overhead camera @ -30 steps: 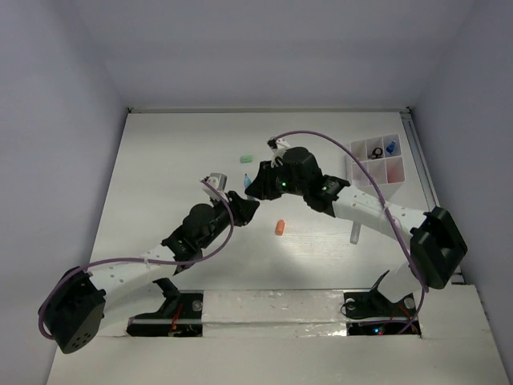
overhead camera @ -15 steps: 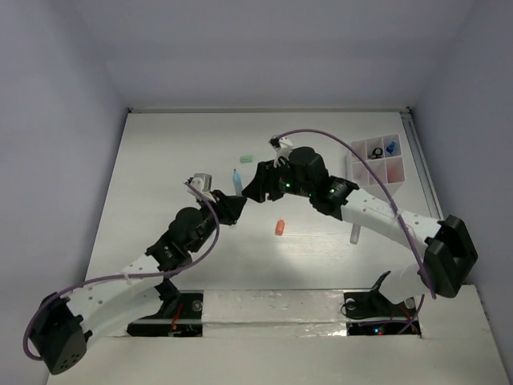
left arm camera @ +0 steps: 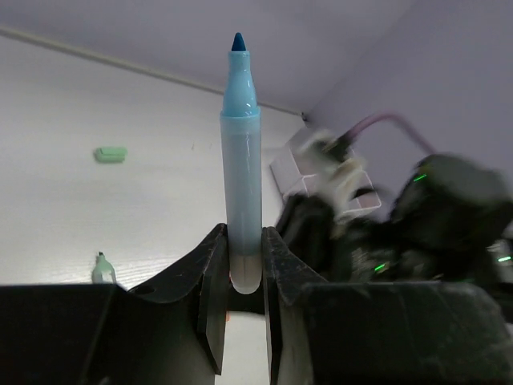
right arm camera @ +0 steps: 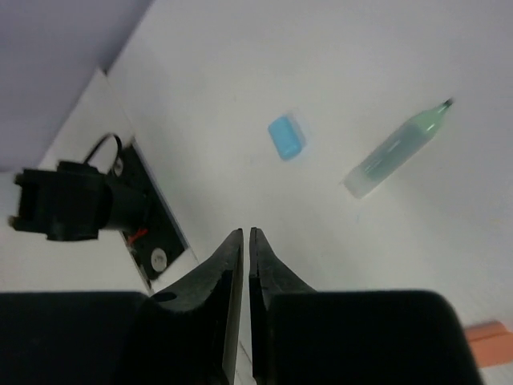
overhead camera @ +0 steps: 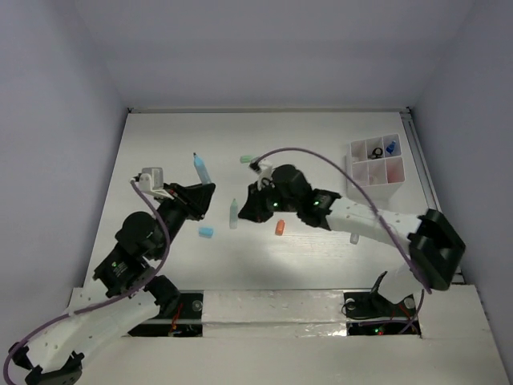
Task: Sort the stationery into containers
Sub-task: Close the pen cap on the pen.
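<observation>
Gripping the blue marker [left arm camera: 241, 160] ready for sorting.
I'm clamping its base in the left gripper [left arm camera: 244, 241], tip beyond the fingers [left arm camera: 215, 273]; the right gripper [right arm camera: 240, 237] is hovering closed, empty, mint pen [right arm camera: 393, 152] ahead.

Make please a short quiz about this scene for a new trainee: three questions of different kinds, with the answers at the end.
1. True or false: the left gripper holds a blue marker.
2. Which lies nearest the mint marker on the table? A) blue block B) white tray C) green block
3. Fill in: the right gripper is ____ and holds nothing.
Key: 1 true; 2 A; 3 shut.
</observation>
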`<state>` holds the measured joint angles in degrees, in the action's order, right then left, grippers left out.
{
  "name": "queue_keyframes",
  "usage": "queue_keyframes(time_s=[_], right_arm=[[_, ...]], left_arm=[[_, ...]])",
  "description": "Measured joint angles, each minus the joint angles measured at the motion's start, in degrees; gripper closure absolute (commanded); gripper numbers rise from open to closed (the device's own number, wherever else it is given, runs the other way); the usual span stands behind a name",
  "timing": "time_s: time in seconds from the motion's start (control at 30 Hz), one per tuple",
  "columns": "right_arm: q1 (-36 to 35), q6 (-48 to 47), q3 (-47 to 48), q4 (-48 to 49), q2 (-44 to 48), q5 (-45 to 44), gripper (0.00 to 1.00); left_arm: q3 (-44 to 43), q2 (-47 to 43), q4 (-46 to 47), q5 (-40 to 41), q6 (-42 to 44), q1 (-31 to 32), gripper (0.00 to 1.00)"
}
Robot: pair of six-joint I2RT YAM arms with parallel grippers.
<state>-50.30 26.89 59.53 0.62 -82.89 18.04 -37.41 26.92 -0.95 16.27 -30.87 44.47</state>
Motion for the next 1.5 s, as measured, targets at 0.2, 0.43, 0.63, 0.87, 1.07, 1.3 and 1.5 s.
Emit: queue_keyframes(time_s=[0.2, 0.43, 0.63, 0.87, 1.07, 1.3, 1.5], right_arm=[[-8.7, -0.09, 3.82, 0.96, -16.81, 1.68, 0.53], [-12.72, 1.38, 12.39, 3.43, -30.8, 4.92, 0.34], [-13.11, 3.15, 18.23, 4.57, -38.34, 5.95, 0.29], [-13.11, 4.24, 23.32, 3.93, -41.38, 2.78, 0.29], [-13.11, 4.24, 25.22, 0.15, -41.38, -2.54, 0.26], [-13.11, 3.98, 26.86, -2.67, -41.38, -6.73, 0.22], [-12.66, 2.84, 30.69, -6.75, -42.77, -10.05, 0.22]], left_arm=[[-8.79, -2.23, -7.17, 2.4, 4.33, -0.07, 1.0], [-11.98, -1.79, -14.19, 5.25, 9.05, -0.26, 1.0], [-12.41, -0.55, -16.98, 6.93, 11.65, -0.26, 1.0], [-11.15, -0.37, -16.79, 7.82, 13.16, -0.28, 1.0], [-9.88, -0.39, -16.74, 8.26, 13.94, -0.28, 1.0], [-9.84, -0.52, -16.46, 8.68, 14.27, -0.28, 1.0], [-9.07, -0.63, -16.17, 8.63, 14.29, -0.46, 1.0]])
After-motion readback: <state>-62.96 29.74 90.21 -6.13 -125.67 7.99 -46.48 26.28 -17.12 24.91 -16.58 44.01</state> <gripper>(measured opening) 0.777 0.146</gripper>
